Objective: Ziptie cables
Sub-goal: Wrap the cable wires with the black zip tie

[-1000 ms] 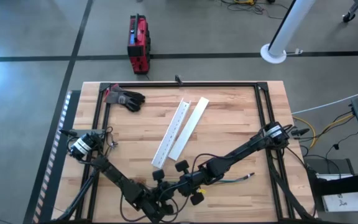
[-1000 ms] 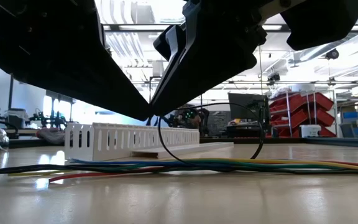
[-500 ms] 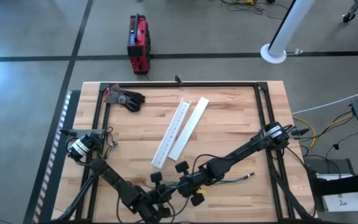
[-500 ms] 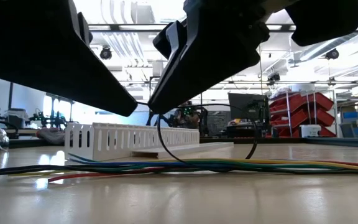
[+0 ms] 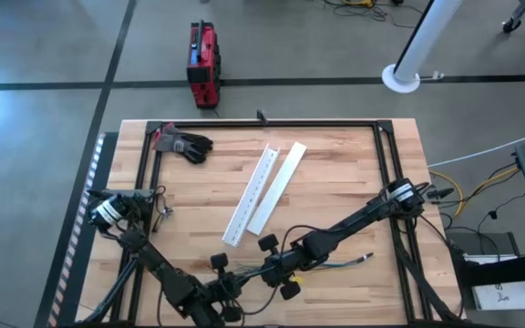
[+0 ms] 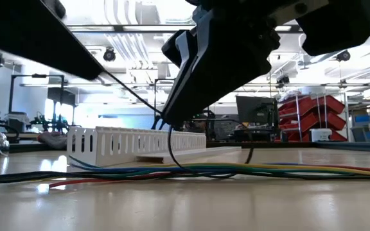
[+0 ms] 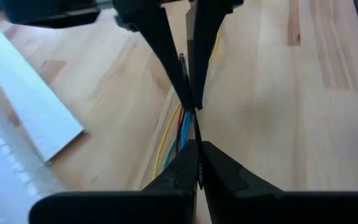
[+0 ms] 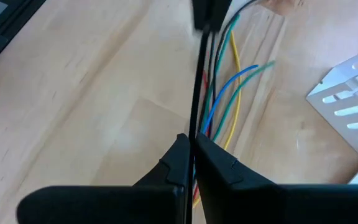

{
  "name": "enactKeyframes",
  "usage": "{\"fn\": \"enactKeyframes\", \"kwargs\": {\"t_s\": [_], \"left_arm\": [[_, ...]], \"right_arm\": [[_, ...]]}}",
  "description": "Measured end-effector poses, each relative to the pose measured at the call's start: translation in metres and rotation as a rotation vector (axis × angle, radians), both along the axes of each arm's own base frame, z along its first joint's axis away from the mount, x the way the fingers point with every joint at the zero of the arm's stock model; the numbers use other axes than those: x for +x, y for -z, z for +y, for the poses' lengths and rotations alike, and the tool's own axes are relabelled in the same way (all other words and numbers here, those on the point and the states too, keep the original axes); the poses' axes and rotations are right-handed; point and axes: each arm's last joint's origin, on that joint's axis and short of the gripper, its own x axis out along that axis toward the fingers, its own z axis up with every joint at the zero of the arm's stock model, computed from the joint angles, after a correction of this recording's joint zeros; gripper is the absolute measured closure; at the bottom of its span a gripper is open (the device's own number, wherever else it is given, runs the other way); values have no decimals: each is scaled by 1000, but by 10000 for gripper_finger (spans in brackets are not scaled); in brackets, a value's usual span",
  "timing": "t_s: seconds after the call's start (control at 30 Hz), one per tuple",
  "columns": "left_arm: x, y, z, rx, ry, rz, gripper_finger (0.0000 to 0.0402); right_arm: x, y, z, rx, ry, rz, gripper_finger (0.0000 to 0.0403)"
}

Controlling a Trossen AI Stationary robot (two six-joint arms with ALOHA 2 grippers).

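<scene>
On the table [image 5: 335, 173], both pincers pinch a black ziptie [image 8: 197, 93] above the cables [image 8: 219, 93].

In the high view the cables [image 5: 343, 264] are largely covered by the right arm and too small to count, the left pincer [image 5: 229, 290] is too small to read, and the low view cuts off both arms at its top edge.
</scene>
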Motion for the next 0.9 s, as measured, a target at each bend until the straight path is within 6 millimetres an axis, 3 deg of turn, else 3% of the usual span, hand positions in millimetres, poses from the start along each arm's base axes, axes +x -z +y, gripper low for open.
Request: {"fn": "enactKeyframes", "kwargs": {"t_s": [0.23, 0.5, 0.73, 0.9], "left_arm": [[-28, -20, -6, 11, 18, -2, 402], [-73, -50, -17, 5, 28, -115, 401], [-111, -62, -31, 50, 59, -276, 401], [-120, -63, -35, 62, 62, -334, 401]], "right_arm": [[-1, 0, 0, -4, 0, 7, 396], [-1, 1, -1, -7, 0, 13, 396], [-1, 1, -1, -8, 0, 15, 396], [-1, 1, -1, -15, -3, 7, 397]]}}
